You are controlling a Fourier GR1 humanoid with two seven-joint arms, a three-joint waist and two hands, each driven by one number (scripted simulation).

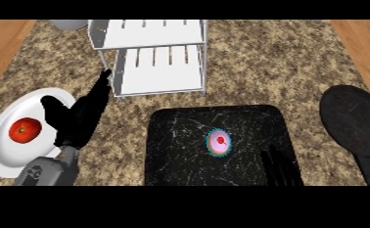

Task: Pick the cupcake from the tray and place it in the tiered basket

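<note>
— Where do we have our left hand?
— At the view's left, on its grey forearm, which comes in from the lower left corner. We hold its fingers straight and close together, pointing up and a little to the right, with the thumb spread out to the left. It holds nothing.
— And our right hand?
— Only a dark shape at the lower edge, right of centre. We cannot make out its pose.
</note>
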